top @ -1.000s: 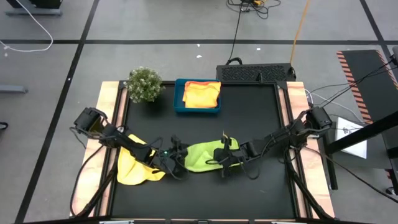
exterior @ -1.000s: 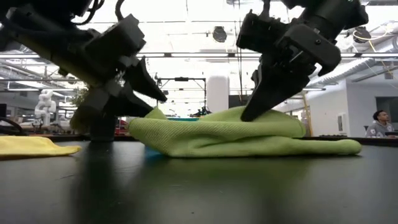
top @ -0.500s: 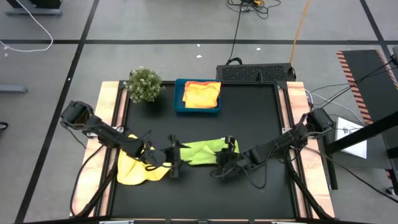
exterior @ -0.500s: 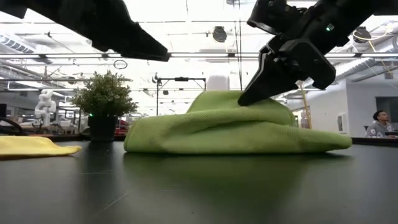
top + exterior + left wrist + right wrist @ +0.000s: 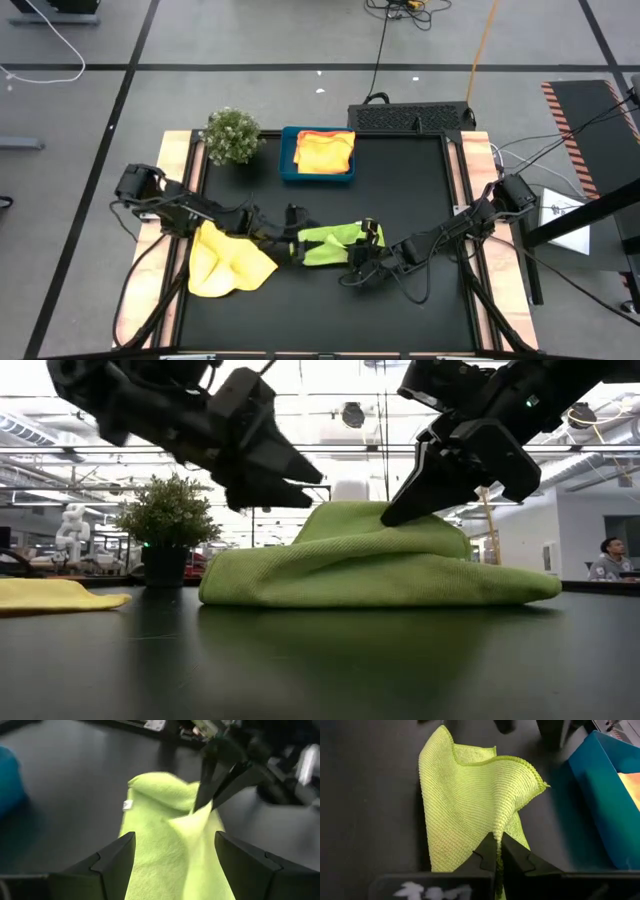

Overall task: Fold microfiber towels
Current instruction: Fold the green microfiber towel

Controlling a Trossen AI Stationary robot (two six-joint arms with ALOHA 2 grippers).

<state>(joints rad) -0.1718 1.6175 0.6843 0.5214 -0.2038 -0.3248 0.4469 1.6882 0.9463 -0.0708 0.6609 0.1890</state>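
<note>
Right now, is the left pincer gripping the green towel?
No, the left pincer is open, its fingers apart above the green towel.

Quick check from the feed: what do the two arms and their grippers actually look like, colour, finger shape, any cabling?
Both arms are dark, near-black, jointed links with black cables looping along them. The left gripper and right gripper each end in two tapered, wedge-shaped black fingers. A small green light shows on the right wrist housing. No other markings are legible.

plant (image 5: pixel 232 135) and blue tray (image 5: pixel 288 160) crowd back edge, front open
</note>
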